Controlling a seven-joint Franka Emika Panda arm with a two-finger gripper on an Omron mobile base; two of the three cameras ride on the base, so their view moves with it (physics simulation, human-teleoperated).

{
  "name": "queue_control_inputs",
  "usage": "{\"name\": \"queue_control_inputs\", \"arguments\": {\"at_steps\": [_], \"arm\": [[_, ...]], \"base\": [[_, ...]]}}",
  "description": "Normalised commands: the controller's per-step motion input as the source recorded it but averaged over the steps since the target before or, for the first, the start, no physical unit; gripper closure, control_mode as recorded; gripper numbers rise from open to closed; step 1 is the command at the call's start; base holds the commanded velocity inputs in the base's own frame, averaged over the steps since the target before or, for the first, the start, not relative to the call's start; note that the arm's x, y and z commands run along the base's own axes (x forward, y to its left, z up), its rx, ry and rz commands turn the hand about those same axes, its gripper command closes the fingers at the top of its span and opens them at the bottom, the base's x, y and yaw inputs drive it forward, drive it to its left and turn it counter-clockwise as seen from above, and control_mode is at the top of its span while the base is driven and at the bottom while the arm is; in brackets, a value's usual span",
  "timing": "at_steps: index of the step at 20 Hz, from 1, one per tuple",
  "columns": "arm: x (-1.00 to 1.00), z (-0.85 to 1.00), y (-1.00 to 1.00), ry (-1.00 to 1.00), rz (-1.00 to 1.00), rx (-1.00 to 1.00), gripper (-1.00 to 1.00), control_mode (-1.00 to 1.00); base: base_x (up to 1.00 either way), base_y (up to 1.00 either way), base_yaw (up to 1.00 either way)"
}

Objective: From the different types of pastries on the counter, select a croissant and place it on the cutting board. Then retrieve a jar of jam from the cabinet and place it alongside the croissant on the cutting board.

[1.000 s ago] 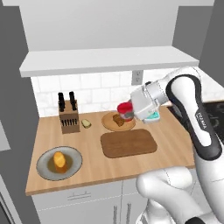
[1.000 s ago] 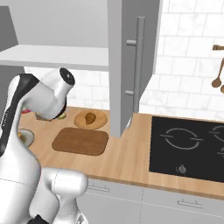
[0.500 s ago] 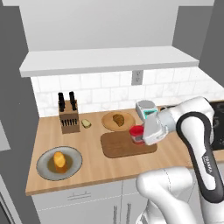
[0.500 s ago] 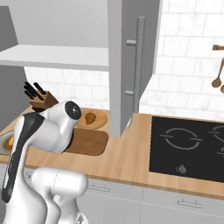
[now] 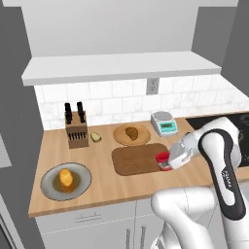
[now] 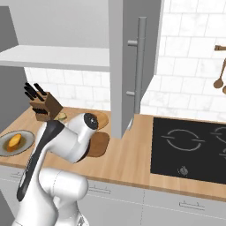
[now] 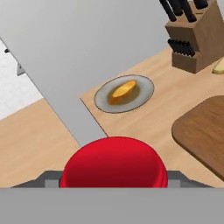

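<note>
Glossy red jar of jam (image 7: pixel 113 162), matt wooden cutting board (image 5: pixel 135 159) (darker than the counter (image 5: pixel 112 185)), grey plate (image 5: pixel 51 184)

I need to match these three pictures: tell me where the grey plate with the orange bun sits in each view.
Left base view: grey plate lower left, on the counter's front.
Right base view: far left edge, mid-height.
Hand view: centre, upper half.
Shared landmark: the knife block, beyond the plate.

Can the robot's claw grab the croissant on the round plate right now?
Probably not yet. The claw is shut on the red jar at the cutting board's right end. The croissant lies uncovered behind the board, so its path looks free afterwards.
</note>
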Motion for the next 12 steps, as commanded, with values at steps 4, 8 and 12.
{"name": "queue_control_inputs", "arguments": {"at_steps": [4, 8, 12], "arm": [[0.01, -0.54, -0.06, -0.06, -0.10, -0.04, 1.00, -1.00], [0.26, -0.29, 0.00, -0.06, -0.01, 0.00, 1.00, -1.00], [0.46, -0.48, 0.00, -0.10, -0.03, 0.00, 1.00, -1.00]], "base": [[0.00, 0.00, 0.00], [0.00, 0.00, 0.00], [0.00, 0.00, 0.00]]}}
